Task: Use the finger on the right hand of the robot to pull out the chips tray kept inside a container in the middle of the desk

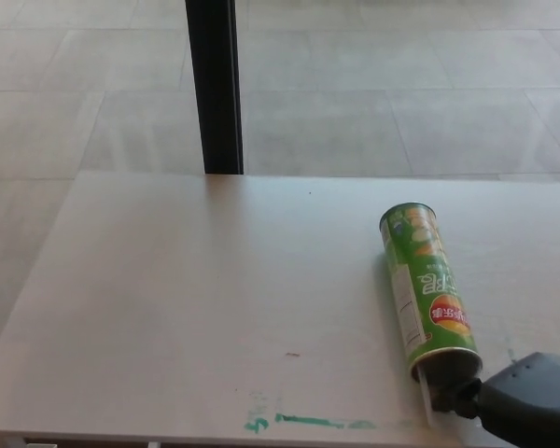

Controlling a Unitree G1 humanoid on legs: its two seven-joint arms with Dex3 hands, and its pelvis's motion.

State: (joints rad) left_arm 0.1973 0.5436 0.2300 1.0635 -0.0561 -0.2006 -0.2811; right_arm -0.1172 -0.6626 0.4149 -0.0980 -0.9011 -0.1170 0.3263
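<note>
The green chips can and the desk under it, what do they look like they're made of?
The green chips can looks like cardboard with a glossy printed wrap, judging by its sheen and graphics; the far end cap may be foil or metal. The desk looks like a matte pale laminate or painted board, faintly grained, with green marker smears.

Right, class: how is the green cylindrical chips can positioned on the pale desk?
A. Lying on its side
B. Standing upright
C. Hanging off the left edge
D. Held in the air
A: the green cylindrical chips can lies lengthwise on the pale desk, open end toward the right hand.
</note>
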